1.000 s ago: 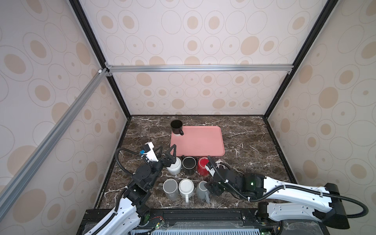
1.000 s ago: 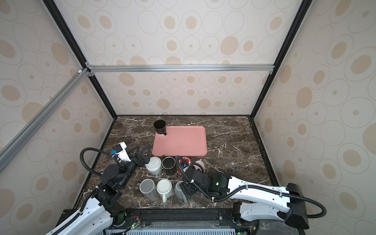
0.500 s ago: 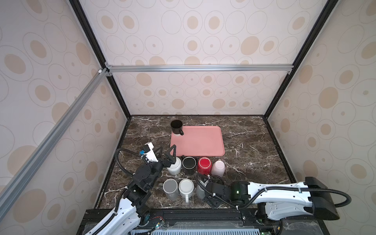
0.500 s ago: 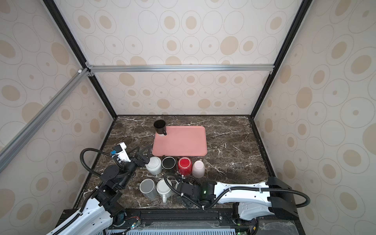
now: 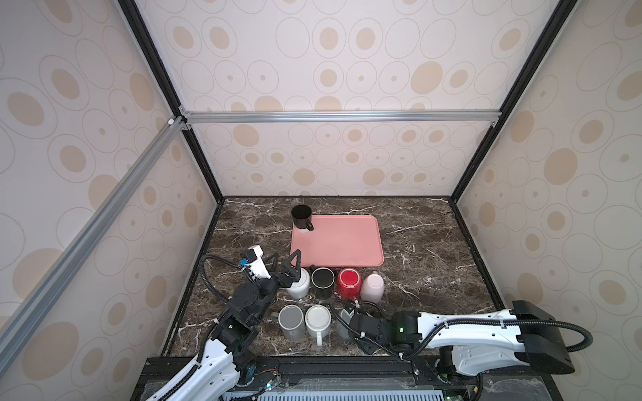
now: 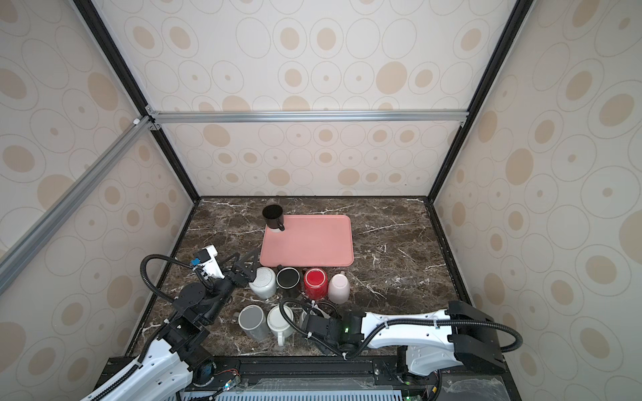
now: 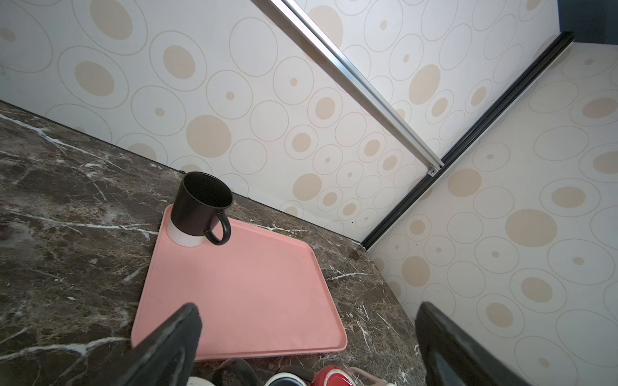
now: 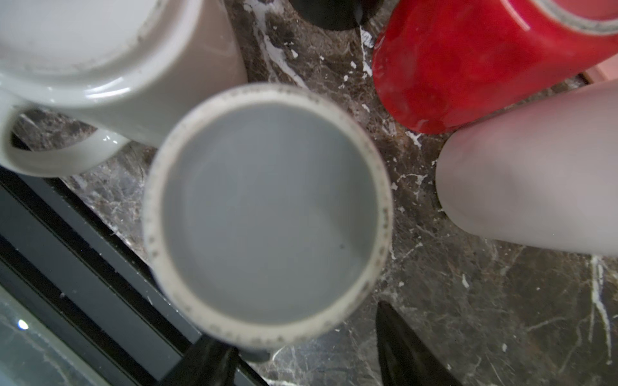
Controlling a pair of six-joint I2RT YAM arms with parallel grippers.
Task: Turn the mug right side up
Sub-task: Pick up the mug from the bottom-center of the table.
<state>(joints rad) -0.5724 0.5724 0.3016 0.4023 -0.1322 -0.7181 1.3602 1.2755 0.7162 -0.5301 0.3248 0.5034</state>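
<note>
**Right end effector parked at the flipped mug, grip unclear**

The right end effector (image 8: pixel 297 329) sat low at the front edge of the bench (image 5: pixel 417 243), right over the blue-grey mug (image 8: pixel 267 217). That mug was bottom-up on the marble, its unglazed foot ring facing the wrist camera. The two black fingers (image 8: pixel 401 347) were partway apart at the mug's near side. One tip was tucked under the mug's edge and the other sat just beside it. Honestly I couldn't tell if they were pinching anything.

Neighbours were packed tight. A cream mug (image 8: pixel 100 50) stood just beside it with its handle sticking out. A red mug (image 8: pixel 468 67) and a pale pink mug (image 8: pixel 535 183) stood in the row behind.

The left end effector (image 7: pixel 307 334) was spread wide and held nothing, hovering over the white mug (image 5: pixel 299 286) at the left end of that back row. Further back lay a pink tray (image 5: pixel 337 239), and a black mug (image 5: pixel 301 217) stood upright on its far left corner.
</note>
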